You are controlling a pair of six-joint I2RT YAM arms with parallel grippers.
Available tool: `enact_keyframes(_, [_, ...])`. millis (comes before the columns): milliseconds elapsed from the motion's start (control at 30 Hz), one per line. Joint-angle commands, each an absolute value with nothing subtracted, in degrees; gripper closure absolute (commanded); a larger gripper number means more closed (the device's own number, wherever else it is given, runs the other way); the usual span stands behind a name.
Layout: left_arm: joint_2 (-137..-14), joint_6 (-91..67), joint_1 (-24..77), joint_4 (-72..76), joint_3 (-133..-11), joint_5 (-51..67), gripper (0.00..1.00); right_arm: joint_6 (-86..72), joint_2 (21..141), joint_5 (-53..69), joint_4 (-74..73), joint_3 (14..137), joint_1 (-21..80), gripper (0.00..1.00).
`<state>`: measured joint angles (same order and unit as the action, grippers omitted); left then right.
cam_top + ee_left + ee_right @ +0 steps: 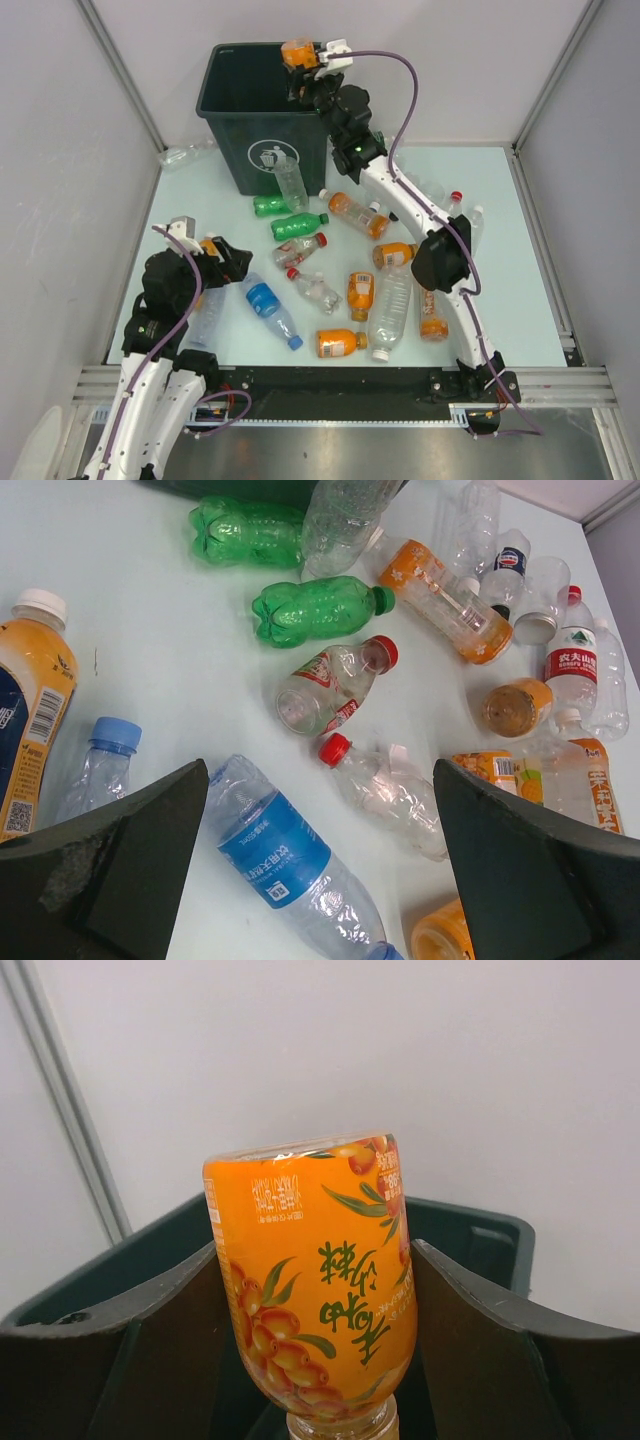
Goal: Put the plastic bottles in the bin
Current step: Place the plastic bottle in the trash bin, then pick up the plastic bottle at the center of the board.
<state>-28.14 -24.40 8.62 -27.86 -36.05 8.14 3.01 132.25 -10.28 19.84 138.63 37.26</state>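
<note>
**Enclosure.** Plain pale grey walls [60, 150] closed in the left, far and right sides, with aluminium posts [125, 75] running up at the far corners. The bench [510, 210] had a pale, glossy, faintly green surface. An aluminium rail [560, 382] ran along its near edge.

**Left.** The left gripper [222, 262] hung over the near-left part of the bench, jaws spread wide and empty. A clear bottle [206, 315] lay under that arm, with a blue-labelled bottle [265, 300] just beside it. A stray clear bottle [185, 155] lay in the far-left corner, beside the bin.

**Centre.** The bin [235, 120] stood at the far edge, left of centre. A tall clear bottle [290, 180] lay against its front, and two green bottles [298, 224] lay near it. The right gripper [315, 1290] was raised at the bin's far-right rim. It was clamped on an orange bottle [298, 52] whose neck pointed down.

**Right.** Orange-filled bottles [360, 295] and a large clear bottle [390, 310] lay scattered from mid-bench toward the near-right part. Further clear bottles [472, 222] lay towards the right edge.
</note>
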Motion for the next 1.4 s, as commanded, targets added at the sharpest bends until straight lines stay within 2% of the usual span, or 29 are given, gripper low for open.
enact_keyframes(0, [-28.4, -24.0, 8.7, -27.4, -35.9, 8.3, 0.0, 0.7, 132.4, -10.9, 19.8, 140.3, 35.2, 0.62])
enact_keyframes(67, [-28.5, -24.1, 8.7, -27.3, -35.9, 8.3, 0.0, 0.4, 131.9, -10.5, 19.7, 139.2, 34.5, 0.53])
enact_keyframes(100, [-28.5, -24.0, 8.7, -27.2, -35.9, 8.3, 0.0, 0.3, 131.9, -10.1, 19.4, 139.3, 34.3, 0.43])
enact_keyframes(200, [-28.5, -24.2, 8.7, -27.4, -35.9, 8.3, 0.0, 0.4, 131.1, -8.7, 18.3, 138.7, 33.8, 0.25])
enact_keyframes(333, [-28.2, -24.2, 8.7, -27.4, -35.9, 8.1, 0.0, 1.0, 129.9, -8.0, 18.6, 136.8, 33.8, 0.12])
enact_keyframes(400, [-28.0, -24.3, 8.7, -27.5, -35.8, 8.0, 0.0, 1.1, 129.8, -7.5, 18.2, 136.8, 33.8, 0.09])
enact_keyframes(600, [-27.8, -24.3, 8.7, -27.5, -35.7, 8.0, 0.0, 1.2, 129.1, -7.5, 17.1, 136.0, 34.2, 0.07])
enact_keyframes(833, [-27.9, -24.2, 8.7, -27.6, -35.9, 8.1, 0.0, 5.6, 118.6, -11.2, 17.4, 124.1, 37.5, 0.05])
enact_keyframes(1067, [-27.5, -24.3, 8.7, -27.4, -35.9, 8.5, 0.0, 1.7, 104.5, -24.2, 4.4, 108.7, 41.3, 0.02])
enact_keyframes(1267, [-27.1, -24.3, 8.8, -27.2, -35.8, 8.7, 0.0, -6.4, 86.9, -29.8, 0.3, 88.4, 44.8, 0.09])
enact_keyframes(1367, [-27.1, -24.4, 8.7, -27.2, -35.7, 8.6, 0.0, -16.2, 81.7, -31.2, -13.7, 84.6, 45.4, 0.12])
